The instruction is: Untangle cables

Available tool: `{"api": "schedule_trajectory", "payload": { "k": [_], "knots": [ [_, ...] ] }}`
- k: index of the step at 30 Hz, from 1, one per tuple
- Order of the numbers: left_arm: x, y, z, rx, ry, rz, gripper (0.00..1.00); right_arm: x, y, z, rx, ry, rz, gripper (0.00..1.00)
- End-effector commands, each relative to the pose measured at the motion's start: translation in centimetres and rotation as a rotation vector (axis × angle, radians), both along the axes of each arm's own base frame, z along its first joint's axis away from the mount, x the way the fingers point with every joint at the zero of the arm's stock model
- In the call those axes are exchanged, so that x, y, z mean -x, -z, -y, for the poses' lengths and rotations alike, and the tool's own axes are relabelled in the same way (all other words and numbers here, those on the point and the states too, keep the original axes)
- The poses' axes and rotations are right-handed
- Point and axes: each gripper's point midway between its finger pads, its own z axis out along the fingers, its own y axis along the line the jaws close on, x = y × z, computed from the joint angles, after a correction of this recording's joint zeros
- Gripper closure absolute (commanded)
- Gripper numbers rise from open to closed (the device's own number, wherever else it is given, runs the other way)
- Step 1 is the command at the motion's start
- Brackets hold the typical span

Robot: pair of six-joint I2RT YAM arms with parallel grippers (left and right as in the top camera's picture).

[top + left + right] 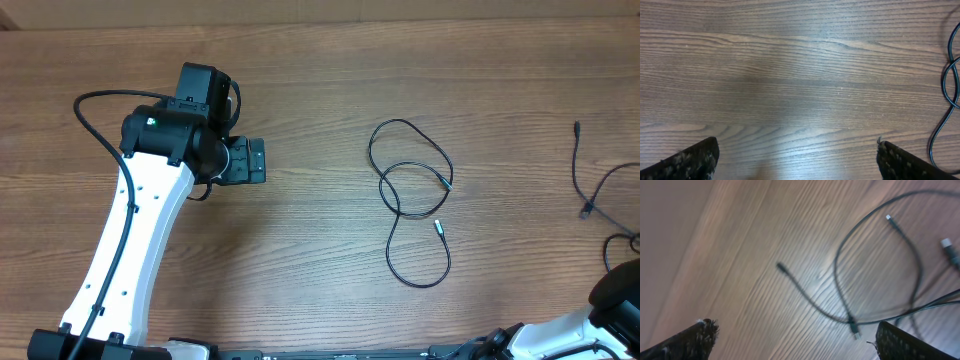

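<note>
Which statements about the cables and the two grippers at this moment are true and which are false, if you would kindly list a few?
1. The left gripper is open, with only bare table between its fingers. True.
2. The looped cable is held by the left gripper. False: it lies free on the table, off to one side of that gripper.
3. The right gripper is shut on a plug. False: its fingers are wide apart and hold nothing.
4. A second cable lies near the right edge of the overhead view, apart from the looped cable. True.
</note>
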Motion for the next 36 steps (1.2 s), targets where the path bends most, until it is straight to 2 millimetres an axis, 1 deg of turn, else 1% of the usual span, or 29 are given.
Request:
{"api": "schedule_trajectory", "payload": {
  "k": [1, 3, 7, 10, 11, 12, 13, 14, 15, 16, 17, 20, 21, 22, 23, 24, 25, 27, 28, 30, 32, 34, 36],
  "knots": [
    [0.1, -0.1, -0.1, 0.007, -0.012, 0.002, 0.0, -1.3, 0.4, -3.2, -0.096, -0.081, 0.026, 0.0],
    [0.1, -0.1, -0.1, 0.007, -0.012, 0.002, 0.0, -1.7, 1.0, -4.7, -0.117, -0.111, 0.003, 0.0],
    [0.1, -0.1, -0.1, 0.007, -0.012, 0.002, 0.0, -3.0, 3.4, -9.0, -0.163, -0.207, -0.056, 0.0],
    [0.1, -0.1, -0.1, 0.007, -0.012, 0.002, 0.0, -4.0, 6.4, -14.3, -0.187, -0.374, -0.12, 0.0],
    [0.1, -0.1, -0.1, 0.007, -0.012, 0.002, 0.0, -4.3, 6.9, -15.5, -0.192, -0.403, -0.13, 0.0],
    [0.1, -0.1, -0.1, 0.007, -0.012, 0.002, 0.0, -4.7, 7.7, -17.4, -0.195, -0.448, -0.143, 0.0],
    [0.1, -0.1, -0.1, 0.007, -0.013, 0.002, 0.0, -5.3, 8.6, -19.9, -0.196, -0.507, -0.15, 0.0],
    [0.1, -0.1, -0.1, 0.007, -0.012, 0.002, 0.0, -5.8, 9.0, -21.8, -0.205, -0.552, -0.144, 0.0],
    [0.1, -0.1, -0.1, 0.007, -0.012, 0.002, 0.0, -6.4, 9.4, -24.6, -0.223, -0.622, -0.126, 0.0],
    [0.1, -0.1, -0.1, 0.007, -0.012, 0.002, 0.0, -6.8, 9.6, -26.8, -0.236, -0.679, -0.11, 0.0],
    [0.1, -0.1, -0.1, 0.007, -0.012, 0.002, 0.0, -7.0, 9.7, -27.8, -0.241, -0.7, -0.104, 0.0],
    [0.1, -0.1, -0.1, 0.007, -0.012, 0.002, 0.0, -7.9, 10.2, -33.0, -0.259, -0.757, -0.078, 0.0],
    [0.1, -0.1, -0.1, 0.007, -0.012, 0.002, 0.0, -8.2, 10.2, -35.3, -0.256, -0.795, -0.06, 0.0],
    [0.1, -0.1, -0.1, 0.007, -0.012, 0.002, 0.0, -8.3, 10.0, -36.6, -0.251, -0.823, -0.05, 0.0],
    [0.1, -0.1, -0.1, 0.007, -0.012, 0.002, 0.0, -8.4, 9.8, -38.5, -0.241, -0.869, -0.033, 0.0],
    [0.1, -0.1, -0.1, 0.007, -0.012, 0.002, 0.0, -8.5, 9.7, -39.6, -0.231, -0.888, -0.026, 0.0],
    [0.1, -0.1, -0.1, 0.007, -0.012, 0.002, 0.0, -8.5, 9.8, -40.3, -0.207, -0.887, -0.029, 0.0],
    [0.1, -0.1, -0.1, 0.007, -0.012, 0.002, 0.0, -8.6, 10.6, -41.5, -0.143, -0.83, -0.058, 0.0],
    [0.1, -0.1, -0.1, 0.007, -0.012, 0.002, 0.0, -8.6, 10.8, -41.8, -0.134, -0.825, -0.064, 0.0],
    [0.1, -0.1, -0.1, 0.007, -0.012, 0.002, 0.0, -8.5, 11.7, -43.4, -0.128, -0.856, -0.07, 0.0],
    [0.1, -0.1, -0.1, 0.007, -0.012, 0.002, 0.0, -8.6, 13.2, -45.4, -0.138, -0.876, -0.07, 0.0],
    [0.1, -0.1, -0.1, 0.007, -0.012, 0.002, 0.0, -9.1, 14.6, -46.9, -0.137, -0.903, -0.057, 0.0],
    [0.1, -0.1, -0.1, 0.007, -0.012, 0.002, 0.0, -9.2, 16.4, -47.8, -0.139, -0.92, -0.077, 0.0]
  ]
}}
